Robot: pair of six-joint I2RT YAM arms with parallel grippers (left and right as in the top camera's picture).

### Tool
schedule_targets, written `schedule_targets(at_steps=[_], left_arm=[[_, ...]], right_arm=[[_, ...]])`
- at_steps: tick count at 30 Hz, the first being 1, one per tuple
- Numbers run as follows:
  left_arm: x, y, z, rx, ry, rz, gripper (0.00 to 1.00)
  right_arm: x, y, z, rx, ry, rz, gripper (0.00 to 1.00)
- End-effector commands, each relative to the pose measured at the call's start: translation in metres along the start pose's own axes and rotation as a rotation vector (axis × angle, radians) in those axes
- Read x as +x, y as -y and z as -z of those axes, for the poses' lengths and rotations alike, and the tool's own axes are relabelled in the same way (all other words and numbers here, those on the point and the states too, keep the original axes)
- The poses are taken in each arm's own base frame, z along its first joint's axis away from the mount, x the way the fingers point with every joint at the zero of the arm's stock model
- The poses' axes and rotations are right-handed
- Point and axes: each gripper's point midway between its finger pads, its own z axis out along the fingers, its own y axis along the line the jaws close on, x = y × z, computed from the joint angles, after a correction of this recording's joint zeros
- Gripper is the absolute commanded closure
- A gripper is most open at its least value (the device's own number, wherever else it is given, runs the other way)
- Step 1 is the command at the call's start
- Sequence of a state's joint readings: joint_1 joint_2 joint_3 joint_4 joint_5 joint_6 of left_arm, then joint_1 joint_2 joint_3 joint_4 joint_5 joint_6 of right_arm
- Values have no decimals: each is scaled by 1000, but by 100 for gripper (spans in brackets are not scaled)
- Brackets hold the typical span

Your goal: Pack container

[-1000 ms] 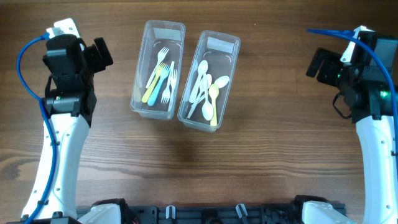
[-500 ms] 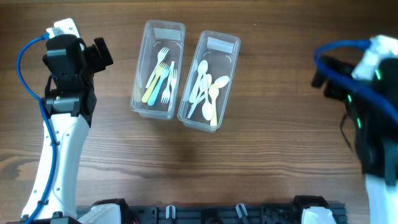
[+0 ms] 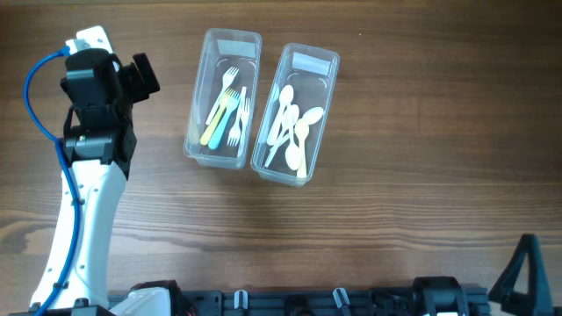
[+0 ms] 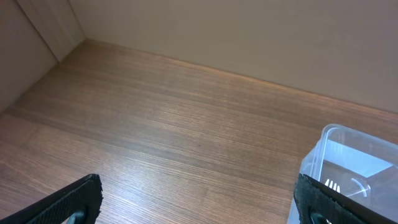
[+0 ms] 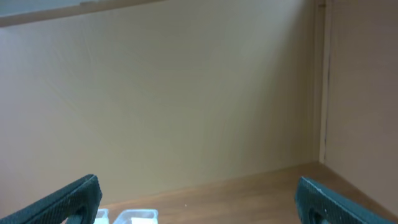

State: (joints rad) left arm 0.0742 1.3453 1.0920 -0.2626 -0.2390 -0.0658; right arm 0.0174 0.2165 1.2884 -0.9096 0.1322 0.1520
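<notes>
**Bringing the arms away without touching the packed containers**

Overhead: the clear rectangular plastic container of coloured forks point(image 3: 223, 98) lies on the brown wooden surface point(image 3: 395, 193). Just beside it, on its right, lies the clear rectangular plastic container of white and pale yellow spoons point(image 3: 296, 112). I see no cutlery outside these two, so I judge the packing nearly done and the step to be parking the arms. The left tool point(image 3: 140, 76) hangs well to the left of the fork container. From above I cannot tell how wide it is. Only a dark part of the right arm point(image 3: 525, 274) shows, well apart from the fork container, at the lower right corner.

Left wrist: the left tool is spread wide and holds nothing. A corner of the fork container stands near its right finger. The arm should keep its height and draw away from this corner, never sweep sideways toward it.

Right wrist: the right tool point(image 5: 198, 186) is also spread and empty, and it faces a beige wall point(image 5: 186, 93). The containers are tiny at the lower edge, so this arm needs only a slow, smooth motion.
</notes>
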Motion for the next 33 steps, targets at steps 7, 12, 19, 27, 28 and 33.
schedule_targets(at_steps=[7, 12, 19, 27, 28, 33], left_arm=[[-2, -3, 0, -11, 6, 17, 0], [-2, -3, 0, -11, 6, 16, 0], [-2, -3, 0, -11, 6, 16, 0], [-2, -3, 0, -11, 6, 16, 0], [-2, -3, 0, -11, 6, 16, 0], [-2, -3, 0, -11, 6, 17, 0]], right_arm=[[123, -31, -73, -218, -73, 18, 0], [181, -41, -98, -310, -53, 18, 0], [263, -23, -122, -252, -109, 21, 0], [303, -14, -124, -238, -156, 159, 0], [307, -13, -124, -237, -169, 183, 0], [307, -13, -124, -236, -169, 178, 0]])
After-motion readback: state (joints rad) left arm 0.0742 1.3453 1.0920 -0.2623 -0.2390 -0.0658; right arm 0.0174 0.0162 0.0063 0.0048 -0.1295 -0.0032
